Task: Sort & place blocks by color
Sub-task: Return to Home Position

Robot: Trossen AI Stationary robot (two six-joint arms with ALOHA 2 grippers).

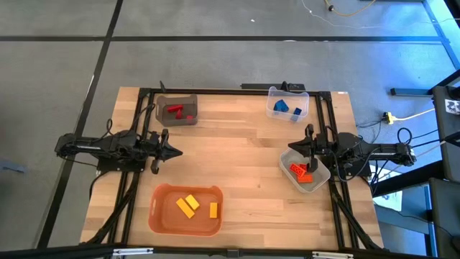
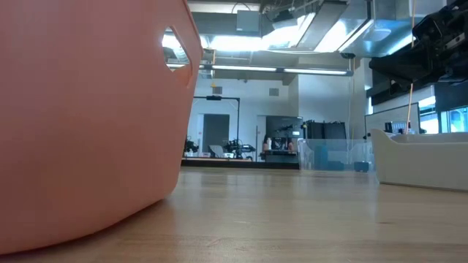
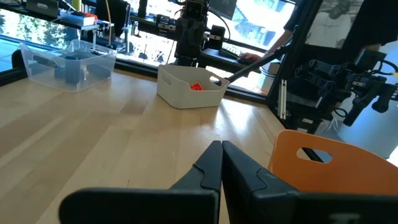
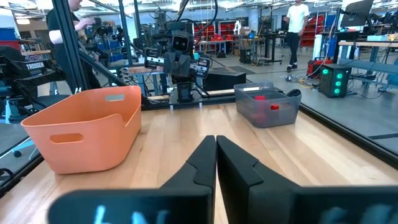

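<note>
On the worktop point(image 1: 251, 155), red blocks point(image 1: 175, 110) lay in the dark bin point(image 1: 177, 97), 2 blue blocks point(image 1: 280, 106) in the clear bin point(image 1: 287, 90), orange blocks point(image 1: 298, 171) in the white bin point(image 3: 183, 93), yellow blocks point(image 1: 187, 206) in the orange bin point(image 1: 159, 212). Left hand point(image 1: 175, 151) and right hand point(image 1: 292, 147) hung empty, fingers together.

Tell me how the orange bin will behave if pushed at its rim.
The orange bin would probably slide rather than tip, since it sits wide-based on the smooth table. It is likely light, holding only a few yellow blocks. Its thin walls with handle cutouts may flex.
</note>
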